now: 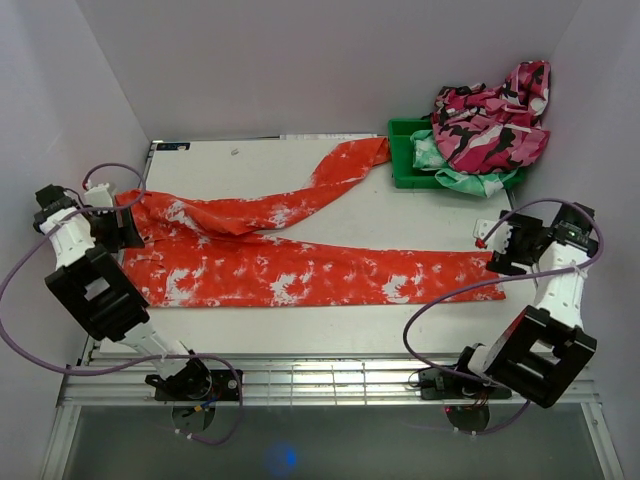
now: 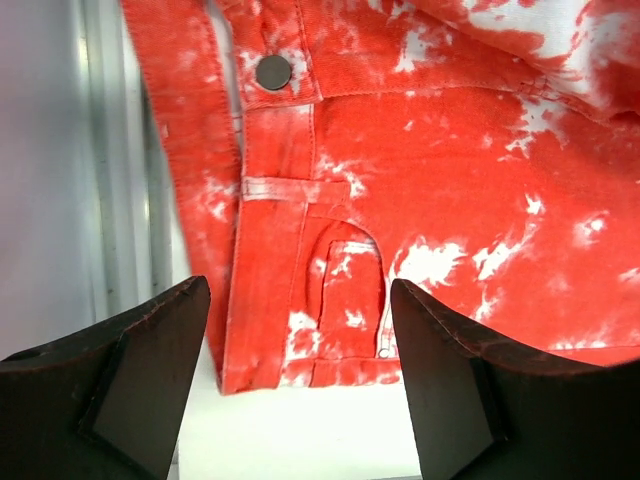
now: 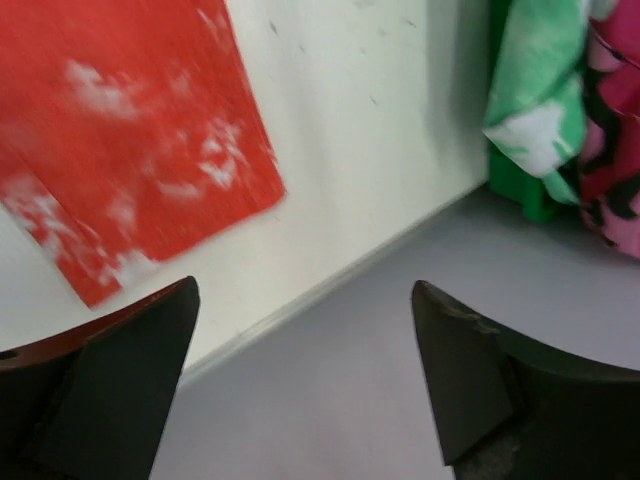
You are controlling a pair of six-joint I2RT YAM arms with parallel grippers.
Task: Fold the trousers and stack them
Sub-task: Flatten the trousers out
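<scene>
The red-orange, white-speckled trousers (image 1: pixel 290 270) lie flat across the white table (image 1: pixel 420 225). Their waistband is at the left. One leg runs right along the front, and the other angles up toward the green bin (image 1: pixel 403 160). My left gripper (image 1: pixel 122 228) hovers at the waistband end, open. In the left wrist view the waistband corner with button and pocket (image 2: pixel 330 200) lies just beyond the open left gripper (image 2: pixel 300 290), and nothing is between its fingers. My right gripper (image 1: pixel 497 245) is open above the leg's hem. In the right wrist view the hem (image 3: pixel 140 160) lies apart from the empty right gripper (image 3: pixel 305 288).
The green bin at the back right holds a pink, black and white camouflage garment (image 1: pixel 492 120) and a mint-green and white garment (image 1: pixel 470 180); both show in the right wrist view (image 3: pixel 612 150) (image 3: pixel 530 95). Grey walls close in the table on three sides. Purple cables loop beside both arms.
</scene>
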